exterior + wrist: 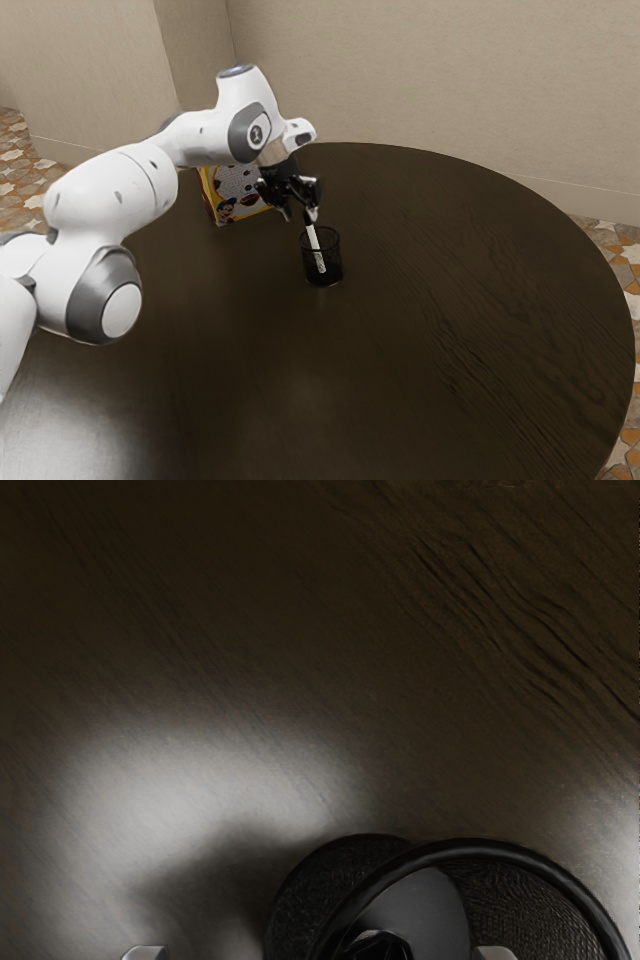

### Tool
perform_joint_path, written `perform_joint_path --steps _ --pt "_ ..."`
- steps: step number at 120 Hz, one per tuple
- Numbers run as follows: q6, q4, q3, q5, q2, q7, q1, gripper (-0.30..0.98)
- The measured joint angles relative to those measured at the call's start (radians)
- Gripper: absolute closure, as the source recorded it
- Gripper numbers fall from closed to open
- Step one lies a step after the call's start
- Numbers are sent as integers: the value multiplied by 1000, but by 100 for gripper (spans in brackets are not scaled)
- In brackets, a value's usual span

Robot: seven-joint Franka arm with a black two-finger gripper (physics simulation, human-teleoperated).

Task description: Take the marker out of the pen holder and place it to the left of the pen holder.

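the white marker (318, 248) stands tilted inside the black mesh pen holder (335, 262), its upper end above the rim. my end effector (300, 213) hangs just over it, released, fingertips spread apart. the pen holder rests on the dark round tabletop (450, 310); beyond my end effector, in the exterior view, a colorful box (236, 186) stands upright.

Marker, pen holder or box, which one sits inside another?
The white marker: it leans inside the black pen holder, which, like the yellow-edged box, stands on the table.
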Motion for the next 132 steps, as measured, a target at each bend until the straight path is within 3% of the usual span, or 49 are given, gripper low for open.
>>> perform_joint_path --steps 20,35,83,132 --pt "55 11 0 -14 21 2 -3 34" --pt "73 13 3 -23 23 3 0 45" --pt "20 13 2 -29 21 3 -11 66" --pt "-11 11 3 -12 -36 -6 -30 76"
